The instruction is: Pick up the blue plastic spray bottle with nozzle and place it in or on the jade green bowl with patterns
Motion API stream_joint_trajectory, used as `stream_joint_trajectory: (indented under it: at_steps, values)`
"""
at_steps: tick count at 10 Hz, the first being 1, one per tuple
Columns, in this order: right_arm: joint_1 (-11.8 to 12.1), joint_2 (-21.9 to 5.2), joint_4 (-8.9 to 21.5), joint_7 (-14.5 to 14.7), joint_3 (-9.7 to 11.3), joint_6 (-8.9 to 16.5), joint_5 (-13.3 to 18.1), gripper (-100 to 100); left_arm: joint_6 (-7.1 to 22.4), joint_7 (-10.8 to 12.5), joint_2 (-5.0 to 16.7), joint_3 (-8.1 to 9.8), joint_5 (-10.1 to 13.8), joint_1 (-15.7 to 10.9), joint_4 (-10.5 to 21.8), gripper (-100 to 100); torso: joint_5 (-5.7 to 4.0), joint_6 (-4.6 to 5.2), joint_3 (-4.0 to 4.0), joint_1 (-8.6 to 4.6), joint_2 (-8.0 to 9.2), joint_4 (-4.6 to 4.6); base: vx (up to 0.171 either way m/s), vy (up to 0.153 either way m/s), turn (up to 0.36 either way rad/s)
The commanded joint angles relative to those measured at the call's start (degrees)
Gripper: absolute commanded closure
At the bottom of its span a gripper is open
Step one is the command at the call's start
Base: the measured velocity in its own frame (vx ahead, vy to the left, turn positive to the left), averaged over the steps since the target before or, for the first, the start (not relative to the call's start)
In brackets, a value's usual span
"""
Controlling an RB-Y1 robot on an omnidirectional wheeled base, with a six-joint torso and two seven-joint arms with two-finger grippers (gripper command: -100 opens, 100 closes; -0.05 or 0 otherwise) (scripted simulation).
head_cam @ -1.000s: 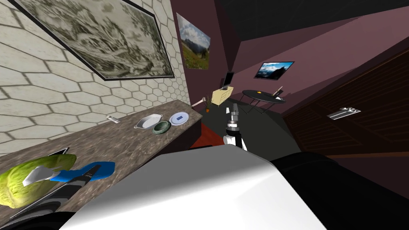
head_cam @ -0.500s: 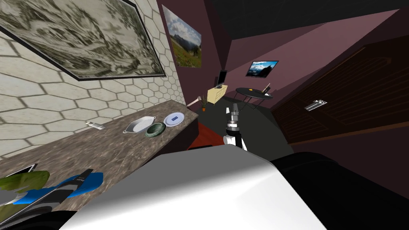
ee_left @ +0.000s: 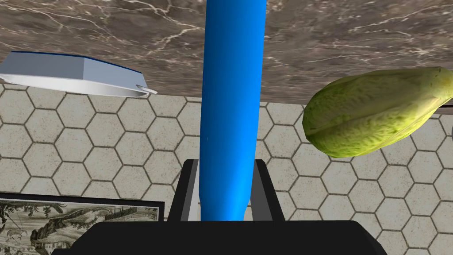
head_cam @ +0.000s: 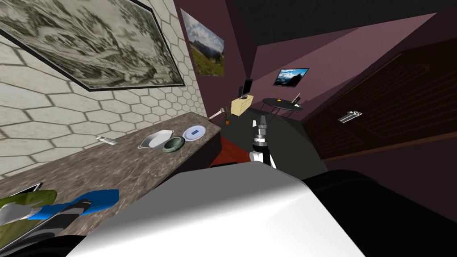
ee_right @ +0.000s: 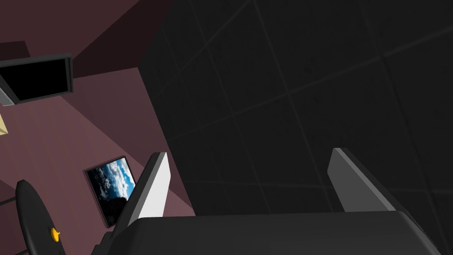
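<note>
A blue spray bottle [head_cam: 99,198] stands on the brown marbled counter [head_cam: 120,165] at its near end, with its pale nozzle end [head_cam: 12,214] up. My left gripper [ee_left: 226,190] is shut on the bottle [ee_left: 232,102], one finger [ee_left: 191,190] pressed to each side of its body; the gripper [head_cam: 67,210] reaches in from the lower left. The jade green bowl [head_cam: 173,143] sits far along the counter, near its other end. My right gripper [ee_right: 252,186] hangs open and empty out in front of me [head_cam: 263,121].
A large green leafy vegetable [ee_left: 376,117] lies close beside the bottle. A white dish with a blue rim [ee_left: 75,77] is on its other side. By the bowl stand a white oval dish [head_cam: 156,138] and a round plate [head_cam: 194,132]. A hexagon-tiled wall [head_cam: 67,120] backs the counter.
My left fingers have come together from wide open onto the blue bottle's sides. My head view swung a little a second ago and has held since. The right arm is still.
</note>
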Motion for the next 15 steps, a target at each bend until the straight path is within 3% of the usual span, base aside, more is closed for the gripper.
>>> stream_joint_trajectory:
  at_steps: [1, 2, 3, 4, 7, 8, 9, 10, 15]
  values:
    - [0.00, 0.00, 0.00, 0.00, 0.00, 0.00, 0.00, 0, 0.00, 0.00, 0.00, 0.00, 0.00, 0.00, 0.00, 100, 0.00, 0.00, 0.00, 0.00, 0.00, 0.00, 0.000, 0.000, 0.000]
    - [0.00, 0.00, 0.00, 0.00, 0.00, 0.00, 0.00, 0, 0.00, 0.00, 0.00, 0.00, 0.00, 0.00, 0.00, 100, 0.00, 0.00, 0.00, 0.01, 0.01, 0.00, 0.000, 0.000, 0.000]
    - [0.00, 0.00, 0.00, 0.00, 0.00, 0.00, 0.00, 0, 0.00, 0.00, 0.00, 0.00, 0.00, 0.00, 0.00, 0, 0.00, 0.00, 0.00, 0.01, 0.01, 0.00, 0.000, 0.000, 0.000]
    - [0.00, 0.00, 0.00, 0.00, 0.00, 0.00, 0.00, 0, -0.55, -0.36, -0.21, -0.30, -0.26, 0.65, -1.53, 100, 0.00, 0.00, 0.01, 0.01, 0.01, 0.00, 0.041, 0.016, 0.203]
    - [0.02, 0.00, 0.00, 0.00, -0.01, 0.00, 0.00, 0, -1.57, -1.18, -0.59, -0.72, -0.79, 2.89, -5.85, 100, 0.00, -0.09, -0.13, 0.01, -0.23, -0.05, 0.085, 0.019, 0.268]
    - [0.02, 0.00, 0.00, 0.00, -0.01, 0.00, 0.00, 0, -1.21, -0.95, -0.46, -0.58, -0.62, 2.53, -5.06, 100, -0.03, -0.04, -0.16, -0.03, -0.29, -0.06, 0.037, -0.002, 0.040]
    - [0.00, 0.00, 0.00, 0.00, 0.00, 0.00, 0.00, 0, -1.23, -0.97, -0.45, -0.60, -0.61, 2.59, -5.23, 0, -0.02, 0.01, -0.12, -0.02, -0.20, -0.06, 0.006, -0.001, -0.008]
    - [0.00, 0.00, 0.00, 0.00, 0.00, 0.00, 0.00, 0, -1.71, -1.36, -1.58, 1.19, 0.28, 4.34, -6.13, 100, -0.02, 0.00, -0.07, 0.00, -0.10, -0.03, 0.026, -0.078, 0.018]
    - [0.00, 0.02, 0.00, 0.00, 0.02, 0.00, 0.00, 0, -2.77, -2.34, -4.76, 7.25, 3.32, 10.35, -9.64, 100, -0.29, -0.15, -0.02, -0.93, -0.05, 0.00, 0.036, -0.171, 0.047]
